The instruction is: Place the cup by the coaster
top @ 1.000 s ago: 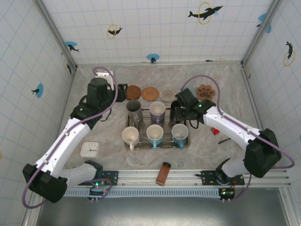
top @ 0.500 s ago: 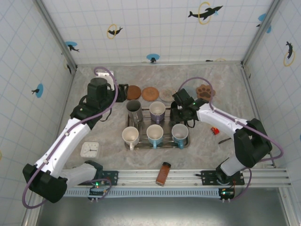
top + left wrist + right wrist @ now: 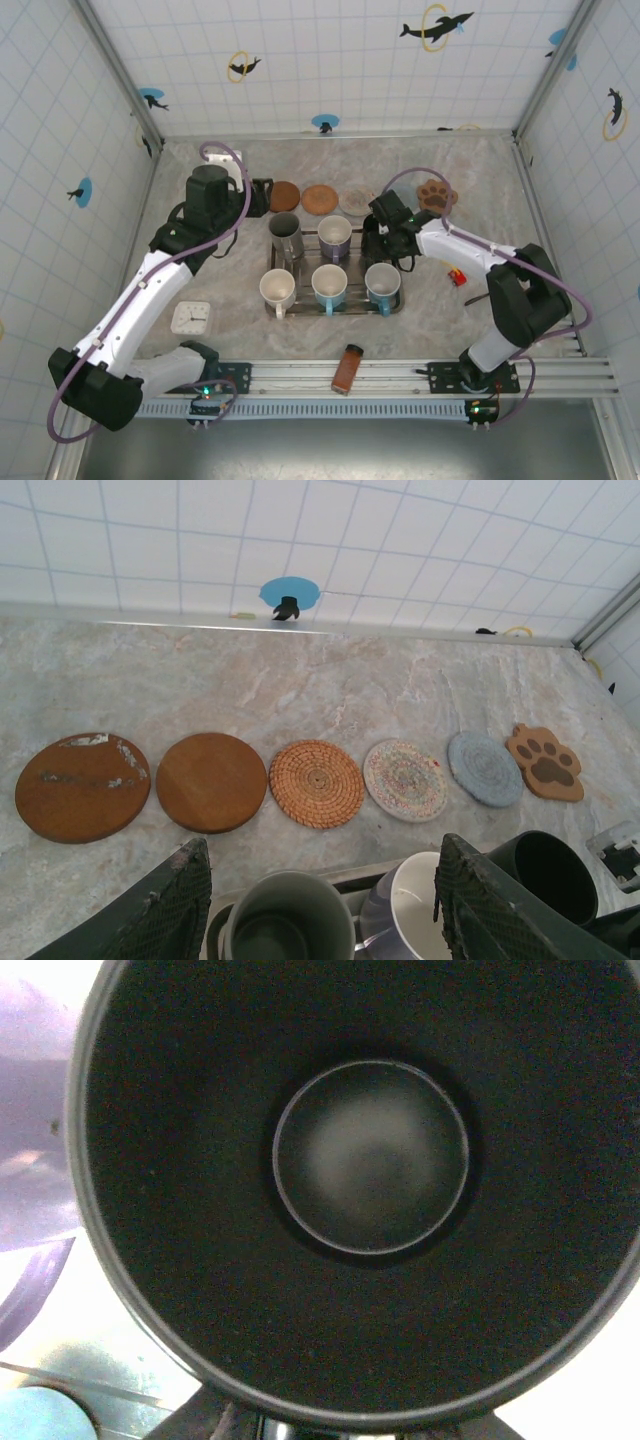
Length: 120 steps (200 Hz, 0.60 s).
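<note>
A bench [image 3: 235,322] of pale marbled stone stands between white tiled walls that carry dolphin stickers. Along its far side lies a row of six coasters [image 3: 315,783]: two brown discs, a woven one, a speckled one, a grey one and a paw-shaped coaster [image 3: 545,765] at the right end. In front of them a metal tray [image 3: 330,313] holds six vessels in two rows. The black cup [image 3: 370,1160] stands upright in the back right place of the tray, just beside the purple mug [image 3: 334,237]. It is near the paw-shaped coaster but apart from it. The right pincer [image 3: 385,235] is down over this cup, and its wrist camera looks straight into the dark inside. Whether its fingers are clamped on the rim or apart, I cannot tell. The left pincer [image 3: 322,870] hangs above the back left of the tray, over the grey steel cup [image 3: 290,920], with its two fingers apart and touching nothing.
</note>
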Tool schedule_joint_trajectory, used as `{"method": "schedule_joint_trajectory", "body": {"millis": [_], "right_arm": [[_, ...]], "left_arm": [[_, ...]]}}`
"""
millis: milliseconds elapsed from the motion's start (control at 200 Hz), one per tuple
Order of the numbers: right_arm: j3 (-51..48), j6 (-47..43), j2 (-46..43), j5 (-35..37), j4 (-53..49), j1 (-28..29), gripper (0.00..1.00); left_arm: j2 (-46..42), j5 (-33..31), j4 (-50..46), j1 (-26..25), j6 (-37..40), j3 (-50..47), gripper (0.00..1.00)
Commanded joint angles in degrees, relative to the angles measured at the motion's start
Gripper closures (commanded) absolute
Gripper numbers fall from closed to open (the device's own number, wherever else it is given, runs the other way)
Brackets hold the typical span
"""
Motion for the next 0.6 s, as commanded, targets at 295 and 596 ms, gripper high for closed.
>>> {"method": "schedule_joint_trajectory", "body": {"millis": [295,596], "right_arm": [[1.15,-1.72,1.58,0.94,-0.39,-0.24,0.92],[4.35,-3.98,0.55,3.24,-4.16,0.13,1.0]], "left_arm": [[-0.58,0.0,-0.77,-0.39,0.84,1.99,0.41],[-0.85,-1.03,-1.24,-0.39,0.49,2.15,0.41]]}}
